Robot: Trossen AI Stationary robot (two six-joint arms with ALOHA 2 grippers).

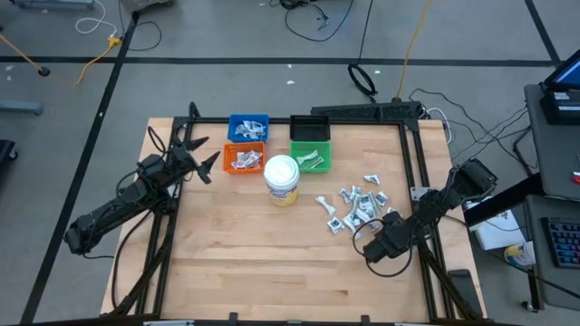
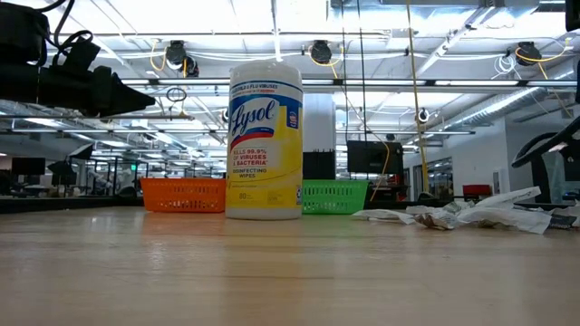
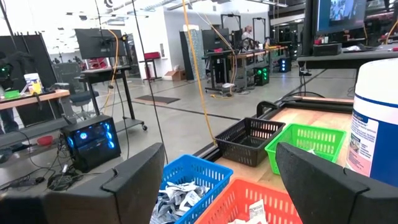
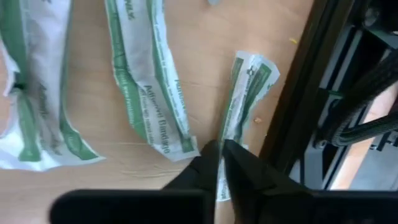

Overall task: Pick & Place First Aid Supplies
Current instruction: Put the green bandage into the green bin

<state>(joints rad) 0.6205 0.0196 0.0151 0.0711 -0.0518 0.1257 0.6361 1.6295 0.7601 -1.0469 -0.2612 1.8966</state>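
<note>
- Pale wooden table (image 1: 272,254), dark frame rails along its edges — my two arms reach in from either side.
- My right gripper (image 4: 221,163) sits low at the table's right edge, fingers pinched shut on a green-and-white wrapped strip (image 4: 244,99) lying flat.
- More first aid supplies (image 1: 355,206) lie scattered just beside it.
- My left gripper (image 1: 207,161) hovers wide open, empty, by the orange bin (image 1: 245,160).

jar (image 1: 283,178) before the bins (image 1: 246,158) (packets (image 1: 356,206) to its right).
</note>
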